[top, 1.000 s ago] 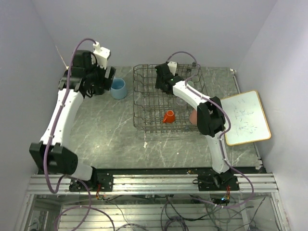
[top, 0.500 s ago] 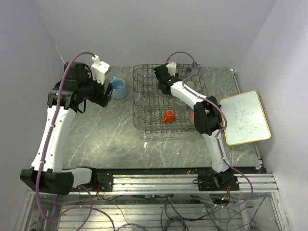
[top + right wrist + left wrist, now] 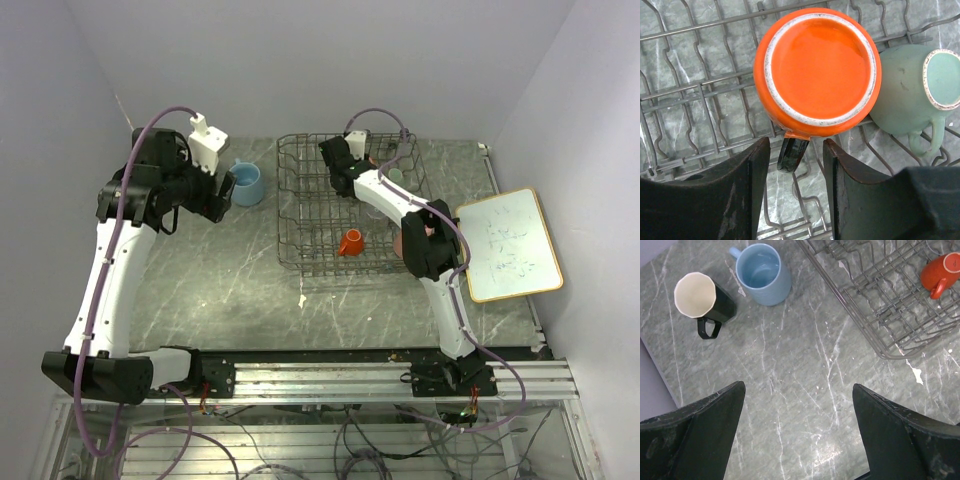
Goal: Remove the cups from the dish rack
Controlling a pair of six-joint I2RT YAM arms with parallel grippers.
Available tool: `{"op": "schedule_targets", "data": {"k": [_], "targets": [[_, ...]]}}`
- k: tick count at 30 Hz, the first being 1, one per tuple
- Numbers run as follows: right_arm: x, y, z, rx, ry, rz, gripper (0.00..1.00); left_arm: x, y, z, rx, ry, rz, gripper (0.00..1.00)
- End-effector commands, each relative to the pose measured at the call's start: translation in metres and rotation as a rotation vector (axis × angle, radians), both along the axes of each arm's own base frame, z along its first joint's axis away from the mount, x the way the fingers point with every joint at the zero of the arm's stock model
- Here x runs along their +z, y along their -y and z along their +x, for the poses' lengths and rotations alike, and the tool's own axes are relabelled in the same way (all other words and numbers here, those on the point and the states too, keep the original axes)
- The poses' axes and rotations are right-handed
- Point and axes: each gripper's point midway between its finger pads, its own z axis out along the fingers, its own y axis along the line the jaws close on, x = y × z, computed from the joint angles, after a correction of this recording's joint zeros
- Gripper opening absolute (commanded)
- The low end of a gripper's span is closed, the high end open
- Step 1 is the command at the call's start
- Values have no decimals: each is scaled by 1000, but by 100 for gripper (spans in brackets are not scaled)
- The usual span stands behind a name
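The grey wire dish rack (image 3: pixel 310 215) stands at the back middle of the table. My right gripper (image 3: pixel 796 150) is open inside it, its jaws on either side of the black handle of an upside-down orange mug (image 3: pixel 817 70), without touching it. A pale green cup (image 3: pixel 912 95) lies beside that mug. A tiny orange cup (image 3: pixel 350 242) lies near the rack's front. A pink tumbler (image 3: pixel 399 241) is partly hidden by the right arm. My left gripper (image 3: pixel 797 430) is open and empty above the table. A light blue mug (image 3: pixel 762 272) and a black mug (image 3: pixel 700 297) stand upright on the table, left of the rack.
A white board with a wooden frame (image 3: pixel 510 245) lies at the right edge of the table. The rack's near left corner (image 3: pixel 880 340) shows in the left wrist view. Walls close the table in at the back and on both sides.
My left arm has drawn back and up from the light blue mug, which stays on the table. My right gripper has shifted slightly inside the rack's far end.
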Motion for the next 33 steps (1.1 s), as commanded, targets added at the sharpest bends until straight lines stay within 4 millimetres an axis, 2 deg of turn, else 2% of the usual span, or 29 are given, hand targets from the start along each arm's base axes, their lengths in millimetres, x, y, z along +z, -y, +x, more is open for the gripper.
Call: {"op": "schedule_targets", "data": {"k": [1,10,13,15,20,25,33], "targets": [[-21,9,-1,-35,-24,8,45,19,5,-2,-6,24,-34,99],[-26,13,-5,-32,-32,6,38,23,5,-2,1,29,-43,98],[-23,12,-3,-25,-22,5,29,24,5,-2,5,31,-46,98],[-17,12,-1,-19,-9,4,19,24,5,-2,5,31,-46,98],[10,9,9,-2,51,4,0,22,3,-4,11,32,-38,98],[50,9,17,15,148,11,0,21,7,-9,-3,24,-62,100],[120,5,17,68,292,70,0,21,6,-6,24,15,-73,99]]}}
